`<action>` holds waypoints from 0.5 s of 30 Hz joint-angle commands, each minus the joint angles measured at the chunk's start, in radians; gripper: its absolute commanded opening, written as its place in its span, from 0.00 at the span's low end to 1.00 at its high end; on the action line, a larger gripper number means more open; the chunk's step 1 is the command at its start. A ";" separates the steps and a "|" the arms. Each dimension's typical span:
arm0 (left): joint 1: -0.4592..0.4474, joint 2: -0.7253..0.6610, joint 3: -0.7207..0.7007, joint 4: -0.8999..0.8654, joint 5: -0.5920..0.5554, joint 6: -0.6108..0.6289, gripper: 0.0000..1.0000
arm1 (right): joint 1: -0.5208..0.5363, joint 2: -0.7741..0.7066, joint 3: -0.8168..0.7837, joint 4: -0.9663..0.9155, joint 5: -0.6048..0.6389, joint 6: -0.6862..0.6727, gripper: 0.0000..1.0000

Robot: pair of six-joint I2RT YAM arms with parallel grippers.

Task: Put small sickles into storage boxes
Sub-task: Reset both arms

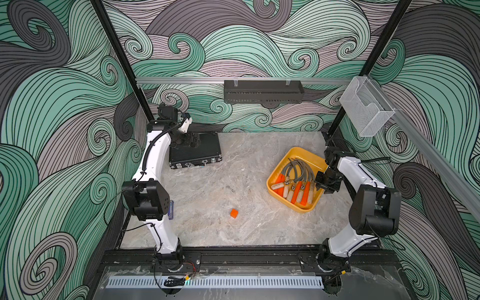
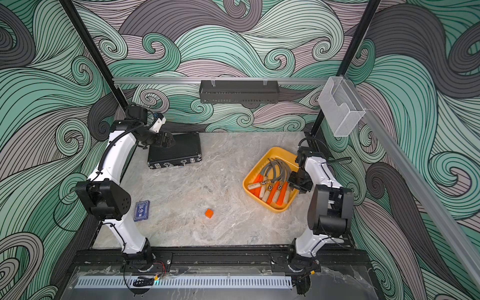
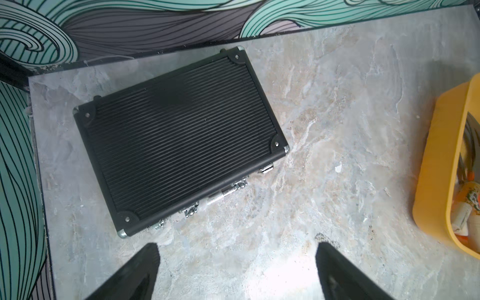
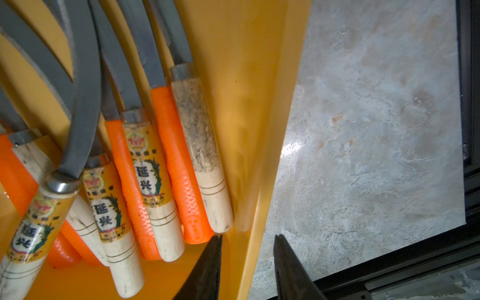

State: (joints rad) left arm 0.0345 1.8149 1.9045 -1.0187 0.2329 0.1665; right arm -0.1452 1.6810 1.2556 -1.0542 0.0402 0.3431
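Sickles (image 1: 294, 181): seven or eight, overlap blurring the count; at least three orange handles, at least four pale wooden. All inside one yellow tray (image 1: 305, 153), right of centre in both top views. Long axes near parallel, running up and down the frame at a slight slant; handle ends toward the lower edge, grey blades arching to the upper left. One pale handle skewed leftward. Right gripper (image 4: 246, 237) narrowly parted, straddling the tray's wall, grasping nothing. Left gripper (image 3: 235, 257) spread wide, empty, above one black case (image 3: 181, 140). One orange cube (image 1: 234, 213) at lower centre.

Left wrist view's edge cuts off the yellow tray (image 3: 436, 166).
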 commanded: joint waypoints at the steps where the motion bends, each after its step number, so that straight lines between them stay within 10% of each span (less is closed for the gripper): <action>1: 0.008 -0.022 -0.010 0.030 0.008 0.002 0.94 | -0.015 0.035 0.024 0.020 0.044 -0.031 0.36; 15: 0.010 0.006 0.028 0.008 -0.009 0.007 0.94 | -0.025 0.095 0.035 0.070 -0.024 -0.039 0.34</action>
State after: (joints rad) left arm 0.0387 1.8111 1.8961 -1.0115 0.2321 0.1665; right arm -0.1677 1.7660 1.2663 -0.9871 0.0357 0.3130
